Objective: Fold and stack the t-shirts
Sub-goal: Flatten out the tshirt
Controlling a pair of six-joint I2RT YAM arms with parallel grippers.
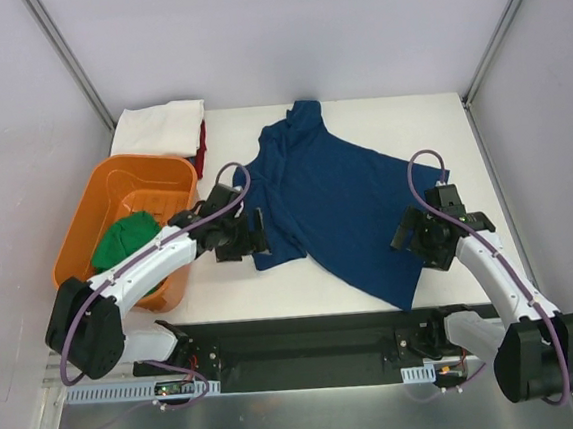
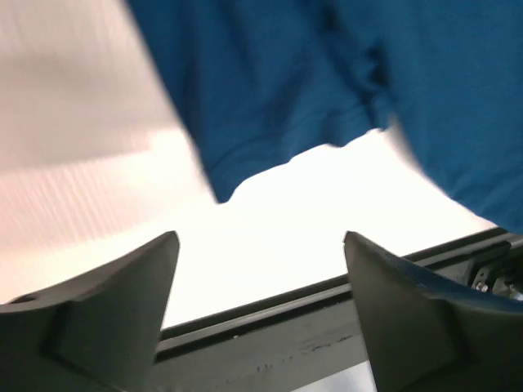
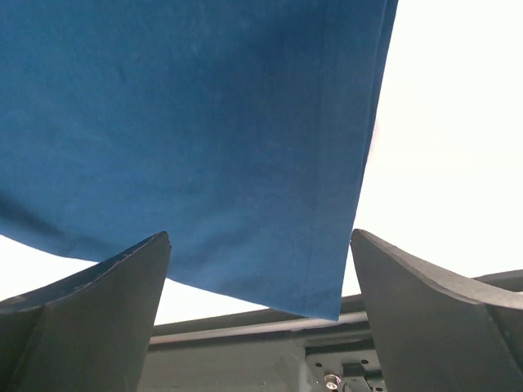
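The navy t-shirt lies spread on the table, front down as far as we can tell, set at a slant with its collar toward the left and some rumpling around the shoulders. The left gripper hovers just beside its near-left corner, jaws spread and holding nothing. The right gripper sits at the near-right hem, fingers wide apart too, with the cloth edge just ahead of them in its wrist view. A green t-shirt is bunched in the orange tub; a white t-shirt rests folded on a red t-shirt at the far-left corner.

We judge the navy cloth light, limp and clingy; it will sag and drag rather than hold a shape, and a single-layer pinch may slip. We would take it at the two near corners, low against the table, catching the stitched hem where the fabric is doubled; lifting both sides evenly should keep the fold line straight, since an uneven pull will skew the whole shirt.
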